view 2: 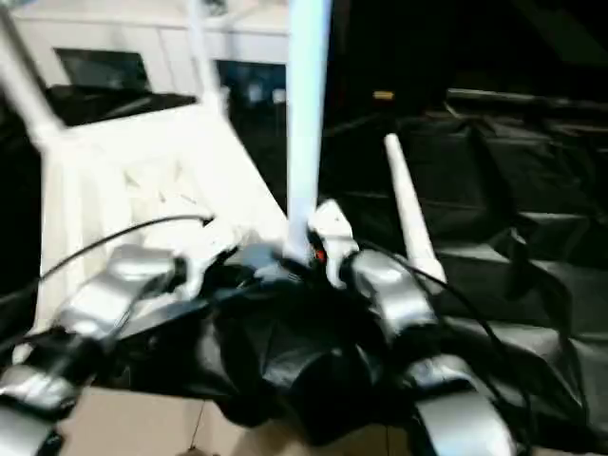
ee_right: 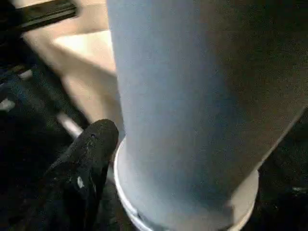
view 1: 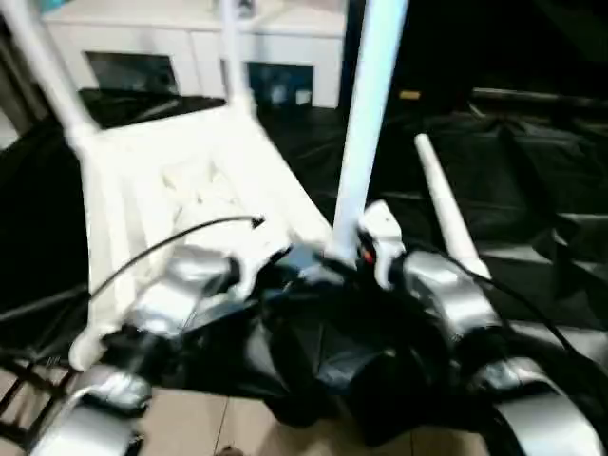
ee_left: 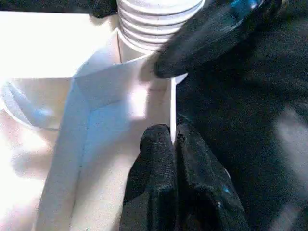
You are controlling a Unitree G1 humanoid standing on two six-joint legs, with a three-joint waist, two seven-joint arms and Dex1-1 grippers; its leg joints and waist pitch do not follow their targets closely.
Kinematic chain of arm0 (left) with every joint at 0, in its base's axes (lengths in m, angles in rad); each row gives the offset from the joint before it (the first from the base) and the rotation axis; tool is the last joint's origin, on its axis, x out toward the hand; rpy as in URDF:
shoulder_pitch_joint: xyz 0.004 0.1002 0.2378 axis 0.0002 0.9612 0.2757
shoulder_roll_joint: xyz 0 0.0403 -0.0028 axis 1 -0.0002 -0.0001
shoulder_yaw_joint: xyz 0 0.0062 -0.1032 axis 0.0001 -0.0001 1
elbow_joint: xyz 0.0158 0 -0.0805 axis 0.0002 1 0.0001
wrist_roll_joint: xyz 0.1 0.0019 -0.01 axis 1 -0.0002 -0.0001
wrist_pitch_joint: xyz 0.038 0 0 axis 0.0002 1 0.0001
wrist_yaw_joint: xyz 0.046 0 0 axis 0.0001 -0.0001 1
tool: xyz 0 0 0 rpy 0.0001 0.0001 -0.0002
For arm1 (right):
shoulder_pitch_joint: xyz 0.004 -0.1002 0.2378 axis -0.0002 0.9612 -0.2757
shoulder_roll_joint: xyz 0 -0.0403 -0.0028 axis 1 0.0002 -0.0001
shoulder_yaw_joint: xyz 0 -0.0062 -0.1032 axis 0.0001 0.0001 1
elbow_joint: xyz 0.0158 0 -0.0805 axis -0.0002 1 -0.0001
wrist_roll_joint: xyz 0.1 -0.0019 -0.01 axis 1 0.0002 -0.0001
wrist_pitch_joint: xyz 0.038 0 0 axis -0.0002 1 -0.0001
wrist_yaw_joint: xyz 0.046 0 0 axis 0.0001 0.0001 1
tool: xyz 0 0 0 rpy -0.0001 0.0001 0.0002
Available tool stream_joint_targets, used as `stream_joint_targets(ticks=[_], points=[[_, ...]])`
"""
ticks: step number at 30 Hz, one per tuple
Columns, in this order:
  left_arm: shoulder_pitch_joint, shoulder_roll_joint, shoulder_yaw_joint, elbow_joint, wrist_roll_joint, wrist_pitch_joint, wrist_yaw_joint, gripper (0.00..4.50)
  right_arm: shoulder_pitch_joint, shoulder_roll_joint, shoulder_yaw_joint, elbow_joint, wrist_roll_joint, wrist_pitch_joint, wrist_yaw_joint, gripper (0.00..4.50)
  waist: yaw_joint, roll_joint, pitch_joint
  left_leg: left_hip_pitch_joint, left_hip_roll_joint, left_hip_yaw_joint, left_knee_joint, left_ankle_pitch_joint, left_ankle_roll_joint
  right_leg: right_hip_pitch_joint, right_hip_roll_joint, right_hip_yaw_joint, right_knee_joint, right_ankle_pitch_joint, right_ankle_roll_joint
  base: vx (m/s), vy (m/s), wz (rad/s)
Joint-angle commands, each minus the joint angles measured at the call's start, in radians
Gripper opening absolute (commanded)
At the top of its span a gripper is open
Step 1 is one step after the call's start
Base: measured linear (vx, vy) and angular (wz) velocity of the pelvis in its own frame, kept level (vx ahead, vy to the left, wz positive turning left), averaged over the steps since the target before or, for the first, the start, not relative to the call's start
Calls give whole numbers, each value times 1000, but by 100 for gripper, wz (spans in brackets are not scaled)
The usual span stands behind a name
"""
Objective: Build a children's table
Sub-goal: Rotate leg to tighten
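- Head views: the children's table lies upside down on the black-draped work table, its ribbed underside up, reaching to that table's near edge. Two legs rise from its far corners; a third leg stands at the near corner by the grippers. A loose leg lies on the black cloth just beside it. A white cabinet stands behind
- Left wrist view: the left gripper is pinched narrow on the thin rim of the table top, next to the threaded end of the leg in its socket
- Right wrist view: one black finger of the right gripper sits beside the upright leg's base; whether it grips, I cannot tell
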Motion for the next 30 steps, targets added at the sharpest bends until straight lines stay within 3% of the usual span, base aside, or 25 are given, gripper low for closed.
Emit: stream_joint_targets(ticks=[1, 5, 8, 15, 19, 22, 24, 26, 30], points=[[-4, -13, -33, -48, -36, -15, -61, 0, 11, -7, 39, -46, 25, 25, 94, 369, 1, 5, -60, 12, 25, 2, -63, -165, 72, 57, -49, 41, -63, 3, -273, 0, 0, 0], [8, 19, -35, -79, -62, -1, -125, 0, 29, -43, 43, -101, 63, 61, 189, 346, 9, 4, -59, 10, 24, 1, -64, -180, 56, 58, -52, 42, -63, -31, -266, 0, 0, 0], [18, 38, -38, -106, -78, 16, -169, 0, 41, -60, 45, -130, 73, 82, 237, 315, 12, 4, -62, 9, 24, 2, -62, -160, 62, 56, -51, 41, -59, -6, -270, 0, 0, 0], [20, 34, -36, -108, -75, 18, -161, 0, 57, -63, 53, -153, 77, 115, 249, 282, 18, 2, -61, 11, 23, 1, -63, -163, 48, 56, -51, 42, -62, -29, -261, 0, 0, 0], [4, -5, -18, -76, -49, 40, -60, 0, 53, -12, 23, -120, 64, 125, 121, 277, 17, -1, -60, 8, 21, 1, -63, -148, 42, 56, -53, 42, -61, -25, -256, 0, 0, 0], [-26, -51, 4, -20, -18, 58, 52, 0, 23, 40, -9, -35, 28, 112, -60, 277, 10, -1, -58, 11, 19, -1, -66, -173, 17, 54, -56, 44, -69, -93, -242, 0, 0, 0], [-64, -114, 29, 42, 6, 75, 180, 0, -16, 110, -59, 80, 7, 100, -296, 277, -2, -3, -54, 9, 16, -2, -70, -201, 3, 55, -57, 44, -76, -160, -223, 0, 0, 0], [-74, -133, 35, 57, 9, 84, 212, 0, -26, 130, -74, 110, 8, 95, -357, 277, -12, -5, -57, 5, 14, -4, -70, -194, -7, 58, -57, 43, -77, -182, -208, 0, 0, 0], [-108, -192, 42, 111, 23, 108, 312, 0, -62, 196, -113, 206, 7, 95, -546, 276, -19, 1, -58, 6, 13, -3, -68, -181, 1, 56, -55, 44, -77, -148, -215, 0, 0, 0]])
